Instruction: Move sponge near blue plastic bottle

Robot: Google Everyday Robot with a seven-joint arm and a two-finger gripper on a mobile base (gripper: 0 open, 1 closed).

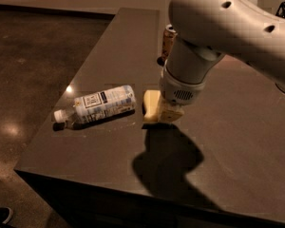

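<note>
The blue plastic bottle (97, 104) lies on its side on the dark table (109, 56), white cap pointing left. The pale yellow sponge (151, 105) is just right of the bottle's base, a small gap apart, low over the tabletop. My gripper (164, 112) comes down from the big white arm (213, 27) and is opening to let go of the sponge. The wrist hides most of the fingers and the sponge's right part.
A gold drink can (168, 38) stands at the back, partly hidden behind the arm. The table's left edge runs close to the bottle's cap and its front edge is near the bottom. A dark floor (28, 56) lies to the left.
</note>
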